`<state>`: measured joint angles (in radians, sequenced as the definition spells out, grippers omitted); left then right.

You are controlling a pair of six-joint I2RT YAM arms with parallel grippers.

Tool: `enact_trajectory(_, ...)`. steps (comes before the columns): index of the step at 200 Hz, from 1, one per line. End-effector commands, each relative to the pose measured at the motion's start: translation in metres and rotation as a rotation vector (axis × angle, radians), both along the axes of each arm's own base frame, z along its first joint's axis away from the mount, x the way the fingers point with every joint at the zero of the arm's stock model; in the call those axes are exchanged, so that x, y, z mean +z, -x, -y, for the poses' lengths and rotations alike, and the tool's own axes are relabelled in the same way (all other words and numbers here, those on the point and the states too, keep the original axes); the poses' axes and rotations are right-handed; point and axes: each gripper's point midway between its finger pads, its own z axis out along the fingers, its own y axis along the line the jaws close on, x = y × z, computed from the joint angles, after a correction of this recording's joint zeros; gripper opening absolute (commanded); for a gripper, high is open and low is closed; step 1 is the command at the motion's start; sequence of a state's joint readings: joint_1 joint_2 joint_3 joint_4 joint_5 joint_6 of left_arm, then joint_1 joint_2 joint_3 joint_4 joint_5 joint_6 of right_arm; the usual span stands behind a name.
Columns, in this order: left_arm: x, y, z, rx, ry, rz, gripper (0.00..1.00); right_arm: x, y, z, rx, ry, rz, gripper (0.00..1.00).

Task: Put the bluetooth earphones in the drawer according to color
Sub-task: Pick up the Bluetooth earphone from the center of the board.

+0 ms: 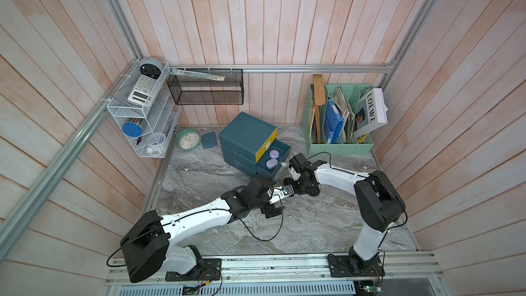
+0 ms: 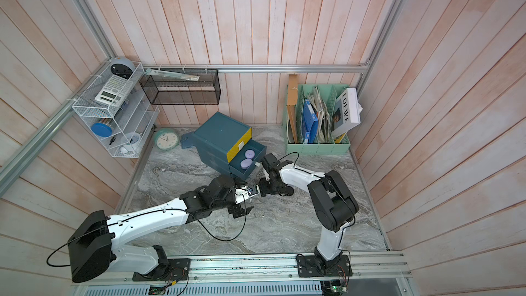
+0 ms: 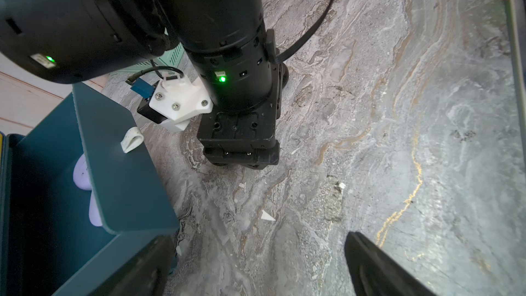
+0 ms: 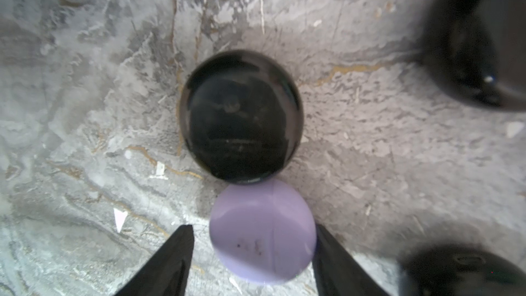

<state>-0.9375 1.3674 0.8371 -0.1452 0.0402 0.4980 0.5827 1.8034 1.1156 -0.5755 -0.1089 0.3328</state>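
1. The cabinet (image 1: 244, 132) stands near the back edge of the table (image 1: 327, 223). Its middle drawer (image 1: 280, 147) is pulled out, so things can be dropped in.
2. Two lilac cases (image 1: 274, 154) lie in that drawer. I think that makes it the lilac drawer.
3. One more lilac case (image 4: 262, 234) lies near the middle of the table, just in front of the open drawer. It touches a black case (image 4: 242, 115).
4. The right gripper (image 4: 254, 229) points down with one finger on each side of this lilac case. One finger seems to touch it and the other shows a small gap, so it is not squeezing yet.
5. The fingers sit on the two free sides, so they can pinch only the lilac one.
6. The left gripper (image 3: 254, 237) is spread wide and holds nothing. It hangs beside the drawer, out of the way.
7. Two more black cases (image 4: 461, 271) lie close by, likely for later. I see no white ones.
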Motion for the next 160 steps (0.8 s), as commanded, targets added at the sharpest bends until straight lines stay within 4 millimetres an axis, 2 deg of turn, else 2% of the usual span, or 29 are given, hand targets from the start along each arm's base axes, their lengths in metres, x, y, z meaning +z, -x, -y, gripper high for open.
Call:
enact_trajectory(1, -0.003, 0.0, 0.0, -0.001, -0.023, 0.002, 1.0, -0.006, -0.003, 0.002, -0.005, 0.019, -0.009, 0.7)
enact_trajectory(39, -0.002, -0.001, 0.0, 0.004, -0.024, 0.007, 1.0, -0.01, -0.003, 0.002, -0.008, 0.021, -0.014, 0.67)
enact_trajectory(88, 0.0, -0.003, 0.0, 0.012, -0.02, 0.009, 1.0, -0.006, -0.003, 0.005, -0.011, 0.032, -0.001, 0.62)
enact_trajectory(160, 0.004, -0.005, -0.001, 0.025, -0.015, 0.016, 1.0, 0.004, -0.007, 0.009, -0.022, 0.042, 0.037, 0.46)
